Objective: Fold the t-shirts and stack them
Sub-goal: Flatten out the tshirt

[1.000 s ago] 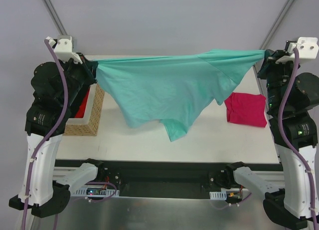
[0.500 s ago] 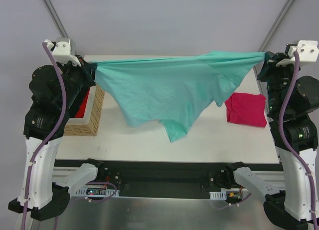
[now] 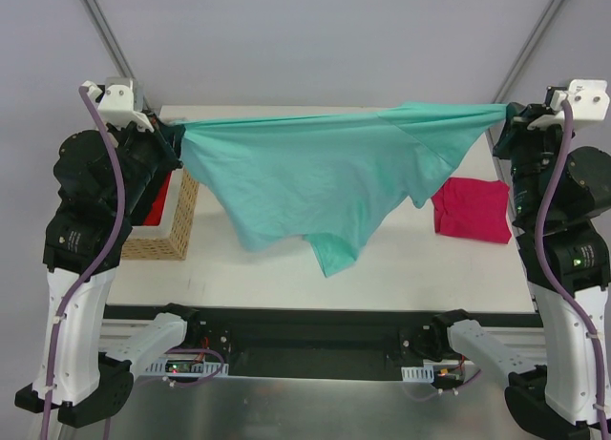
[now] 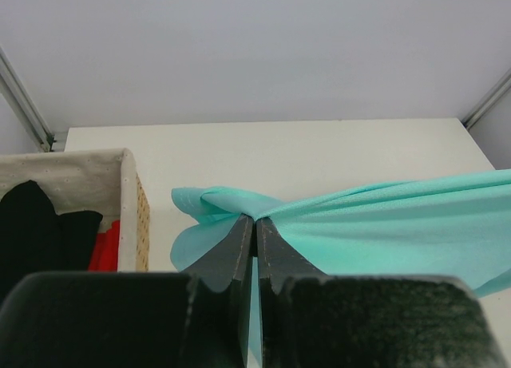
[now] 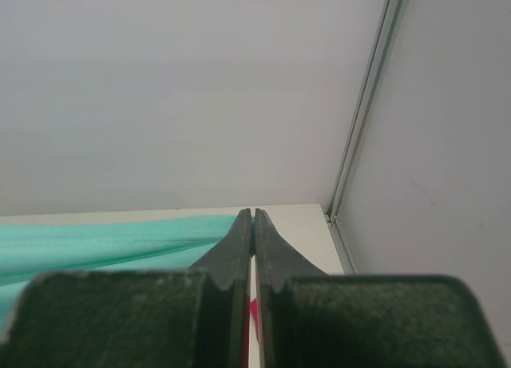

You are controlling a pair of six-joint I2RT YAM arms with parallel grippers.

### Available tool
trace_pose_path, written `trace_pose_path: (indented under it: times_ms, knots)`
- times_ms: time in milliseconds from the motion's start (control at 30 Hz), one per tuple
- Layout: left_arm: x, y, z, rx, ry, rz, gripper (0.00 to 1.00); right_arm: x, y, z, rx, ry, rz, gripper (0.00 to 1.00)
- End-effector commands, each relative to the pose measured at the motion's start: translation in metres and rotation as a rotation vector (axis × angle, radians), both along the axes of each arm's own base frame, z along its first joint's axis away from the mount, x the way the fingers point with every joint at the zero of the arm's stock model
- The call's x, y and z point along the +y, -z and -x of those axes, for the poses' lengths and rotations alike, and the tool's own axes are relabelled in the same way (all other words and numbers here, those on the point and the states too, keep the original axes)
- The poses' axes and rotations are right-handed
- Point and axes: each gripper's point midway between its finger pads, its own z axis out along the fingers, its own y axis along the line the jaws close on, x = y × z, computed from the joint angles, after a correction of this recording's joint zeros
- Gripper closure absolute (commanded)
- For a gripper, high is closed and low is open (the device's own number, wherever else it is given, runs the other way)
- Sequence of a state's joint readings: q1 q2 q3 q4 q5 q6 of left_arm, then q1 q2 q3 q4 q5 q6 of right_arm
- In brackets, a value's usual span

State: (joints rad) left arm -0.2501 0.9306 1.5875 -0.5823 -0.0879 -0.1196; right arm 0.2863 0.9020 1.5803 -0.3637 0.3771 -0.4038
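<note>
Shirts: one teal shirt [image 3: 315, 178], stretched in the air right of the basket [image 3: 177, 225]; one pink shirt [image 3: 471, 209], folded, far right of it; black cloth [image 4: 32, 216] inside it.
Grippers: two; left gripper [image 4: 254, 218] above the basket and right gripper [image 5: 253, 212] far right, each clamped on a teal shirt corner.
Surface: one white table [image 3: 430, 268].
Room: pale grey walls.

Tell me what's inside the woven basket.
The left wrist view shows black cloth and a bit of red cloth inside the basket. How many pieces there are, or what lies beneath them, is hidden. From above, the left arm covers most of it.
</note>
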Motion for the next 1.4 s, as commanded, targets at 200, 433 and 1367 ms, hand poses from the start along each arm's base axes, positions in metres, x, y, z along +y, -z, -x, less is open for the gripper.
trace_pose_path:
  times_ms: [200,433,1367]
  knots:
    - [0.041,-0.006,0.009,-0.031,-0.189,-0.062,1.00,-0.041,-0.025,0.030,-0.092,0.184,-0.040,0.99]
    - [0.041,-0.007,0.007,-0.028,-0.193,-0.071,1.00,-0.039,-0.025,0.025,-0.087,0.181,-0.040,0.99]
    - [0.040,-0.009,0.014,-0.043,-0.179,-0.051,1.00,-0.040,-0.036,0.035,-0.124,0.175,-0.021,0.99]
